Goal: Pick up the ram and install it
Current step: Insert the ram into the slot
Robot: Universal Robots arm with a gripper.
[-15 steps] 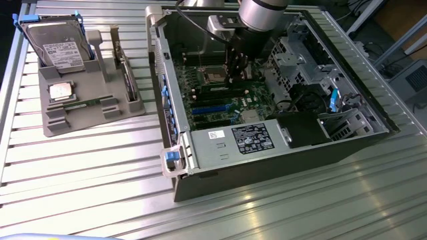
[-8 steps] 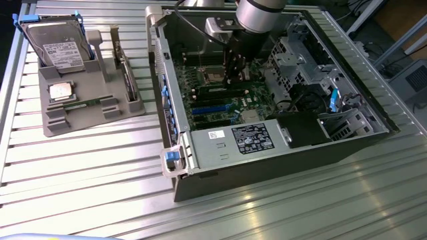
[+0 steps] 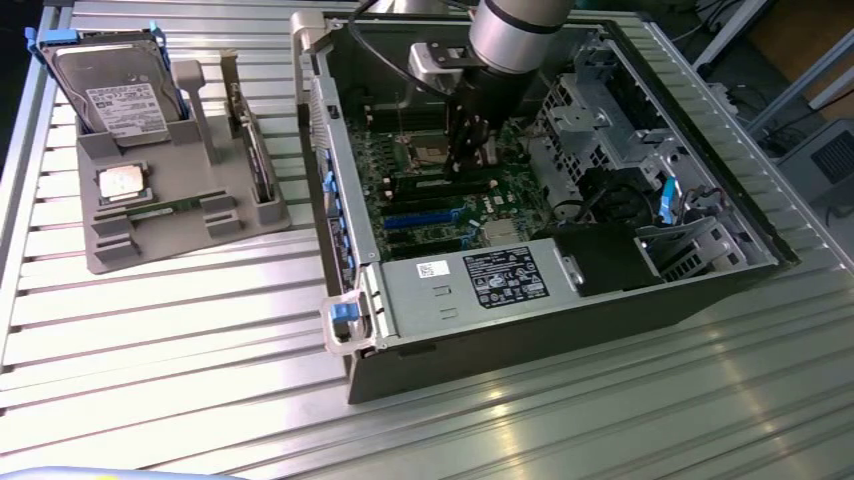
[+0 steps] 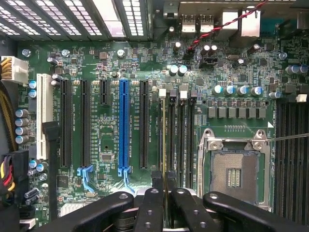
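Fingers (image 4: 149, 205) gripping the ram (image 4: 164, 145) edge-on between them, hovering over memory slots (image 4: 176, 130) just ahead; keeping stick aligned with one slot should be helping seating.

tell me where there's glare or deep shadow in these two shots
Exterior view: bright reflections streak the ribbed metal table, while the computer case interior around the gripper sits in shadow. Wrist view: the motherboard is evenly lit; the gripper fingers are dark.

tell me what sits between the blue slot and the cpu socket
A black slot, then the row of memory slots, seen in the wrist view.
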